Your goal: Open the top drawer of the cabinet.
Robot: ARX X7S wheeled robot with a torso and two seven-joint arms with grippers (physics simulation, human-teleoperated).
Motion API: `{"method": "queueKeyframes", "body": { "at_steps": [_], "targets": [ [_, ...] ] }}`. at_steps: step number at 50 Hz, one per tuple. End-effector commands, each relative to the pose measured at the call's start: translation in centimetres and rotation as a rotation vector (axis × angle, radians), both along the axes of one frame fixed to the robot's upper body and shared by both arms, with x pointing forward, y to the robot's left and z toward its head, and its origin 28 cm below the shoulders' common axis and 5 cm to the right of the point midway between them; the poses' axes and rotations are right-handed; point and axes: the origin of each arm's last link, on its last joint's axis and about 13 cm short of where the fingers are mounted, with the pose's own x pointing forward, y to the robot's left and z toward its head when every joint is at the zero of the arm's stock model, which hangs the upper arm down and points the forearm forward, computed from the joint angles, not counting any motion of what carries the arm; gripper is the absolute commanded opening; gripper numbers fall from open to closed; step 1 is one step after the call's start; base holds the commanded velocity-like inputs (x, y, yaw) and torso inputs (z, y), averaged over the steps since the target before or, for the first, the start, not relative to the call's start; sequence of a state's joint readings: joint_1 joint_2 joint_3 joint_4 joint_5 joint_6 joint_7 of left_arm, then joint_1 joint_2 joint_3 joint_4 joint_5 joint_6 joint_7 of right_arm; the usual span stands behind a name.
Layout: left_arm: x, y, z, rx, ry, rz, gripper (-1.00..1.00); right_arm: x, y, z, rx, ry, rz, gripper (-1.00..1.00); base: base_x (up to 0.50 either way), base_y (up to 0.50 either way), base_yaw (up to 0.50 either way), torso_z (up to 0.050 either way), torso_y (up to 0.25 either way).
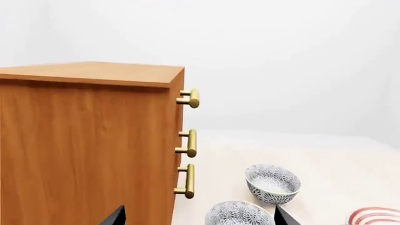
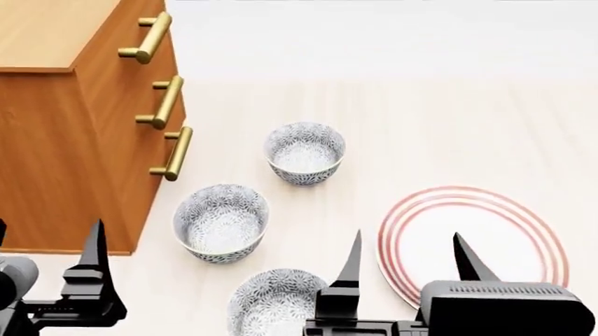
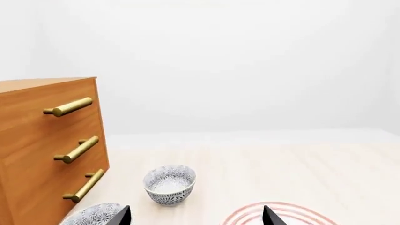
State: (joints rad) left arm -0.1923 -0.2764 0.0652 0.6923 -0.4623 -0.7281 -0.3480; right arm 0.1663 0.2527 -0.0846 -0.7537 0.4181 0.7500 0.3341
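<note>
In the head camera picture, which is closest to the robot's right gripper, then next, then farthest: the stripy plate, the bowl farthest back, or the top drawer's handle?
Counting from the right gripper:
1. The red-ringed plate, right beside the gripper tips, on the robot's right.
2. The farthest-back bowl, ahead and a bit left.
3. The top drawer's brass handle, far off to the left, high on the cabinet.

Plain white room over a pale wood-grain surface

A pale, whitewashed wood-grain surface [image 2: 449,105] runs back to smooth, bare white walls [image 3: 237,65], meeting them at a soft, slightly blurred edge. The light is even and diffuse, throwing only faint shadows. A white round plate with red concentric rings [image 2: 475,241] lies flat on the surface.
</note>
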Motion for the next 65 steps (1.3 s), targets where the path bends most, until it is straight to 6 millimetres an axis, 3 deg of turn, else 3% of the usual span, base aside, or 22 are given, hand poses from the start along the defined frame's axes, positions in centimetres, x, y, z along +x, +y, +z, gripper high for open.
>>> {"method": "queueKeyframes", "body": {
  "at_steps": [1,20,34,39,51,56,65],
  "targets": [
    [-0.1,0.2,-0.7,0.010,0.009,0.005,1.00,-0.2,-0.1,-0.6,-0.006,-0.003,0.004,1.00,0.50,0.00,0.00,0.000,0.000],
    [-0.1,0.4,-1.4,0.008,0.029,0.007,1.00,-0.2,-0.2,-1.0,0.050,0.018,0.003,1.00,0.50,-0.03,0.00,0.000,0.001],
    [-0.3,0.2,-1.2,0.011,0.024,0.011,1.00,-0.7,-0.6,-0.7,0.143,0.035,0.017,1.00,0.35,-0.39,0.00,0.000,0.000],
    [-0.3,0.2,-1.2,0.013,0.022,0.011,1.00,-0.8,-0.5,-1.0,0.032,-0.012,0.003,1.00,0.36,-0.23,0.00,0.000,0.000],
    [-0.3,0.5,-0.8,0.019,0.013,0.023,1.00,-0.9,-0.4,-1.1,0.041,0.009,0.014,1.00,0.10,0.00,0.00,0.000,0.000],
    [0.2,0.9,-0.4,0.166,-0.064,0.069,1.00,-1.1,-0.4,-1.0,0.026,0.007,0.014,1.00,0.00,0.00,0.00,0.000,0.000],
    [1.1,2.0,0.5,0.860,-0.376,0.158,1.00,-1.1,-0.5,-1.4,0.020,0.015,0.016,1.00,0.00,0.00,0.00,0.000,0.000]
  ]
}}
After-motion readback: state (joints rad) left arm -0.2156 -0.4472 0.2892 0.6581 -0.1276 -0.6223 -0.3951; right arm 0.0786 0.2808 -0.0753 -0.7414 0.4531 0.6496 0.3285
